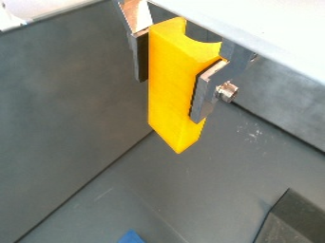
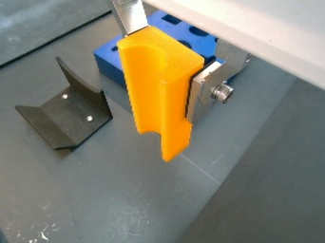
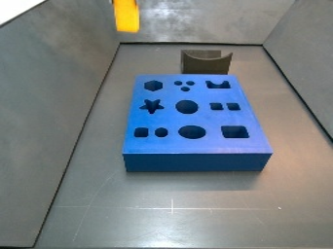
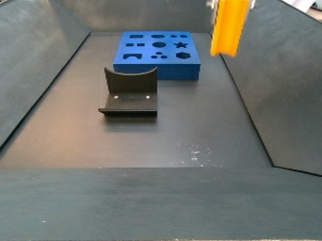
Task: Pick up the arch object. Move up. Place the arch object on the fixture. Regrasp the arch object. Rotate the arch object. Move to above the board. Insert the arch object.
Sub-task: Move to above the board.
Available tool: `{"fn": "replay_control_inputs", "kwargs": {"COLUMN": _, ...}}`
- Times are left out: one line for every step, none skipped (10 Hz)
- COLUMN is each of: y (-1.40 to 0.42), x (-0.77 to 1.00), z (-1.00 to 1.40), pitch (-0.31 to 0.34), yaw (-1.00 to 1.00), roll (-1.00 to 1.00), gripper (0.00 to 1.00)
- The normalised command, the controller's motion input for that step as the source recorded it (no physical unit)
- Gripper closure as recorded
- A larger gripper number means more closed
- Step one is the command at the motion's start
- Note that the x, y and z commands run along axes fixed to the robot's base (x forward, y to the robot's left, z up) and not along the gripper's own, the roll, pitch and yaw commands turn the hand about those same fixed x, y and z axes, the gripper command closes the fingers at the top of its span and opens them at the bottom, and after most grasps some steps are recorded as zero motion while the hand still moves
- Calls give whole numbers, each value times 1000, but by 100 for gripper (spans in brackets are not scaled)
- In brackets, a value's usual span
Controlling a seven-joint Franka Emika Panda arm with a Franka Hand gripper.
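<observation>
1. While it hangs high above the floor, the claw [image 2: 162, 78] is clamped on the yellow block [image 2: 158, 90], which stands upright between its fingers [image 1: 207, 92].
2. Below, the blue board [image 3: 193, 119] lies flat, apart from the block.
3. Just beside the board stands the dark fixture [image 4: 130, 90].

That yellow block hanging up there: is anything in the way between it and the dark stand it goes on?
Nothing visible. The end effector holds the arch object in the air; the fixture stands on the floor beside the board, its top bare.
</observation>
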Motion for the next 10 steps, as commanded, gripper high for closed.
{"fn": "replay_control_inputs", "kwargs": {"y": -33, "x": -4, "z": 1000, "pitch": 63, "yaw": 39, "roll": 141, "gripper": 100}}
{"fn": "replay_control_inputs", "kwargs": {"y": -31, "x": -2, "z": 1000, "pitch": 65, "yaw": 40, "roll": 139, "gripper": 100}}
{"fn": "replay_control_inputs", "kwargs": {"y": -29, "x": 0, "z": 966, "pitch": 64, "yaw": 41, "roll": 138, "gripper": 100}}
{"fn": "replay_control_inputs", "kwargs": {"y": -19, "x": 5, "z": 802, "pitch": 68, "yaw": 42, "roll": 135, "gripper": 100}}
{"fn": "replay_control_inputs", "kwargs": {"y": -11, "x": 7, "z": 635, "pitch": 69, "yaw": 44, "roll": 131, "gripper": 100}}
{"fn": "replay_control_inputs", "kwargs": {"y": -9, "x": 4, "z": 508, "pitch": 68, "yaw": 44, "roll": 127, "gripper": 100}}
{"fn": "replay_control_inputs", "kwargs": {"y": -11, "x": 3, "z": 382, "pitch": 67, "yaw": 42, "roll": 124, "gripper": 100}}
{"fn": "replay_control_inputs", "kwargs": {"y": -9, "x": 3, "z": 256, "pitch": 66, "yaw": 42, "roll": 120, "gripper": 100}}
{"fn": "replay_control_inputs", "kwargs": {"y": -1000, "x": 417, "z": 302, "pitch": 176, "yaw": 6, "roll": -145, "gripper": 100}}
{"fn": "replay_control_inputs", "kwargs": {"y": -1000, "x": 420, "z": 281, "pitch": 175, "yaw": 10, "roll": -147, "gripper": 100}}
